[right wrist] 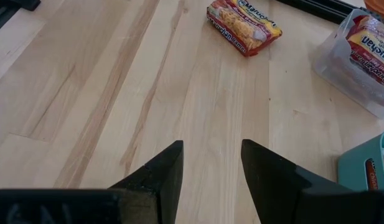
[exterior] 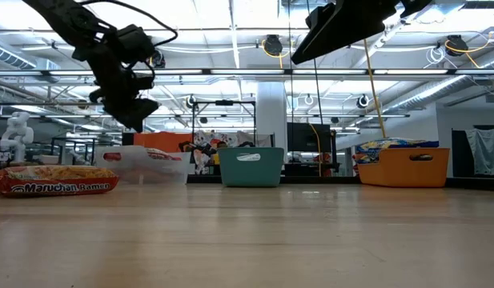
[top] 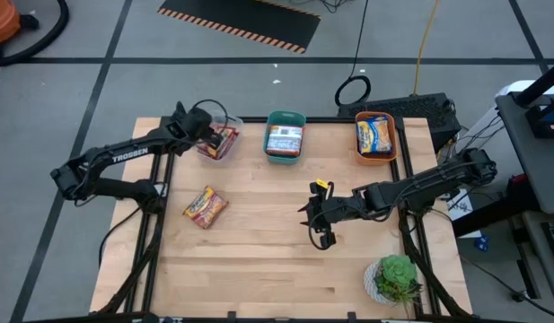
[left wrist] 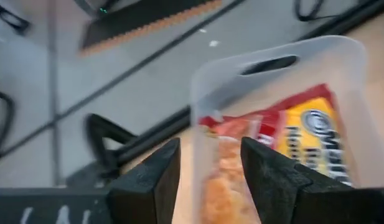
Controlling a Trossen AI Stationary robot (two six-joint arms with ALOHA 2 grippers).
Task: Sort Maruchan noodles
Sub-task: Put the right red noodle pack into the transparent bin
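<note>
left end effector (top: pixel 211 136) — above clear bin (top: pixel 224 148) | red packet (left wrist: pixel 254 162) inside, below

One red-and-yellow Maruchan packet (top: pixel 205 207) lies flat and loose on the left part of the wooden table, turned at an angle. Another red-and-yellow packet (top: pixel 222 142) sits inside the clear bin at the back left. A blue-white packet (top: pixel 284 139) rests in the teal bin at back centre, and yellow-blue packets (top: pixel 374 134) fill the orange bin at back right.
</note>
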